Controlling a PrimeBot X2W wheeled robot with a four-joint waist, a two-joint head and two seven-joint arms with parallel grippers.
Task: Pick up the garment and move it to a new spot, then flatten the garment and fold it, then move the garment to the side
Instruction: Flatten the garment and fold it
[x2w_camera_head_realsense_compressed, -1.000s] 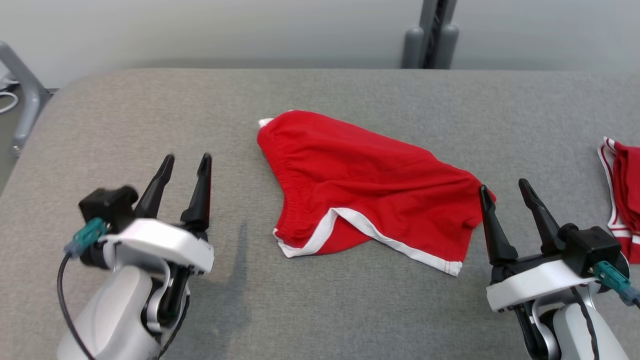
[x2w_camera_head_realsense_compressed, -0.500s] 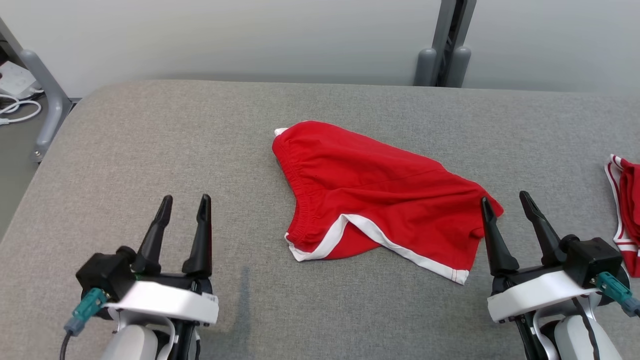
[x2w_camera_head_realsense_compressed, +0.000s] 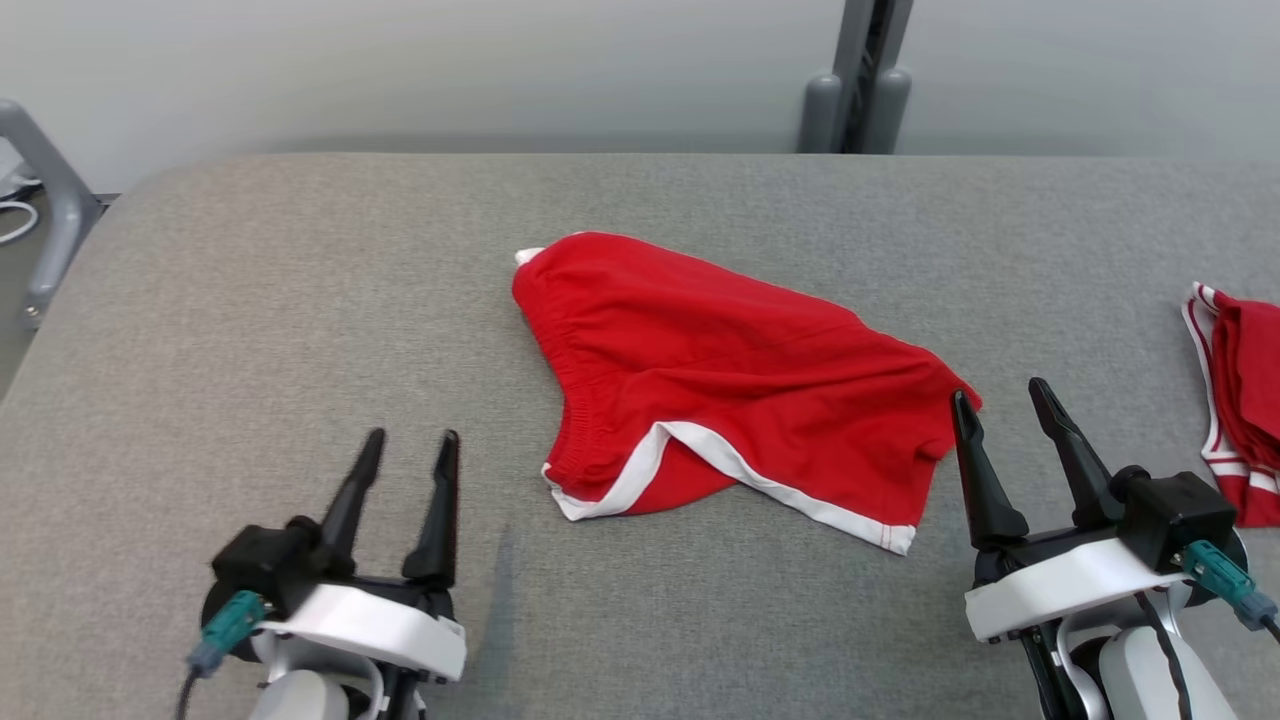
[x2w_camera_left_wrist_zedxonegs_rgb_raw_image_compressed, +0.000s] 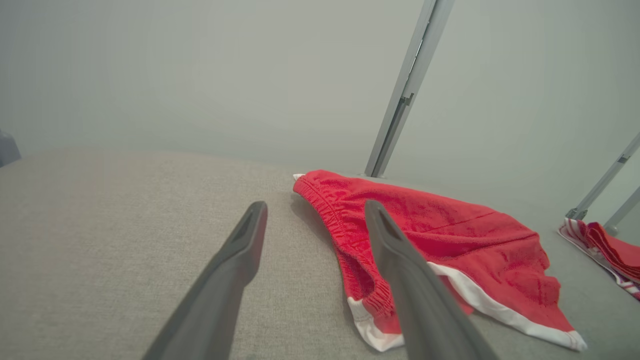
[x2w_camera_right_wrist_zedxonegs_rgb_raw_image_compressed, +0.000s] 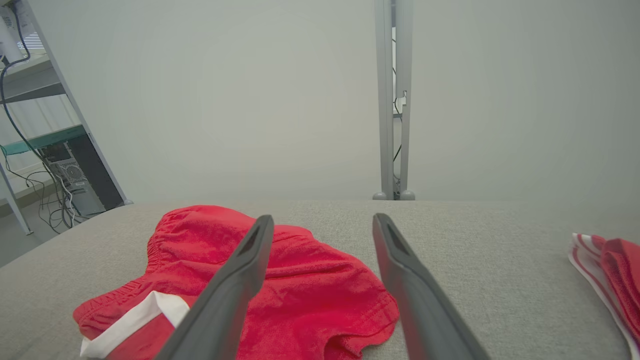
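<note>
The grey padded table (x2w_camera_head_realsense_compressed: 250, 300) carries two red garments with white trim and two grippers: one garment (x2w_camera_head_realsense_compressed: 720, 380) lies rumpled at the table's centre, and a second garment (x2w_camera_head_realsense_compressed: 1235, 400) lies bunched at the 3 o'clock edge of the head view. The left gripper (x2w_camera_head_realsense_compressed: 412, 437), jaws apart and empty, is well apart from the central garment, which lies at its 2 to 3 o'clock. The right gripper (x2w_camera_head_realsense_compressed: 998, 390), jaws likewise apart and empty, has that garment at its 10 o'clock, with one fingertip just beside the cloth's near corner.
</note>
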